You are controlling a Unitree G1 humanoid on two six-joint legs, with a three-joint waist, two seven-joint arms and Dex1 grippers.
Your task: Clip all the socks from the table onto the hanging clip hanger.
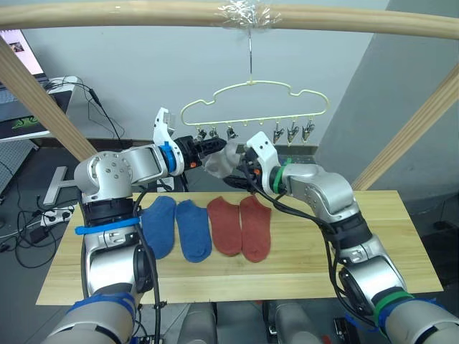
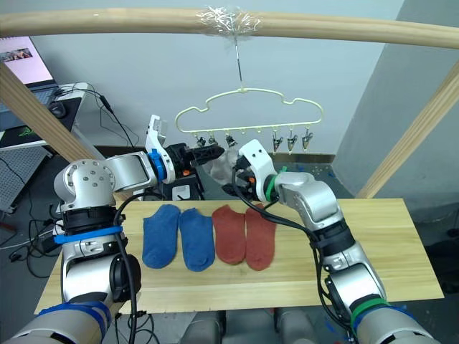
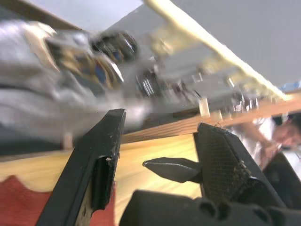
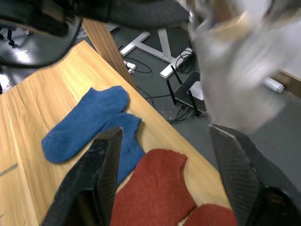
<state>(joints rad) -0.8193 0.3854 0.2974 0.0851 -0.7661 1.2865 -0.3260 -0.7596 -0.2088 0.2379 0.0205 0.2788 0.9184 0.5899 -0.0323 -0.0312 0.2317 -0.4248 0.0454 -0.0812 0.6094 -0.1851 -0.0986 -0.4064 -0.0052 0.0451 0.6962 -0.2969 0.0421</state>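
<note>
Four socks lie side by side near the table's (image 1: 401, 236) far edge, two blue socks (image 1: 176, 226) and two rust-red socks (image 1: 240, 226), toes toward the near edge. Both grippers, left gripper (image 1: 215, 145) and right gripper (image 1: 240, 161), meet at a grey sock (image 1: 219, 163) below the clip hanger (image 1: 254, 107); I cannot tell their grip.

A robotics lab or test workshop: behind the light wooden table (image 1: 401, 236) stand a laptop (image 1: 18, 107) on a desk, loose cables (image 1: 32, 218) on the grey floor, and a taped wooden pole frame (image 1: 237, 16) overhead.
</note>
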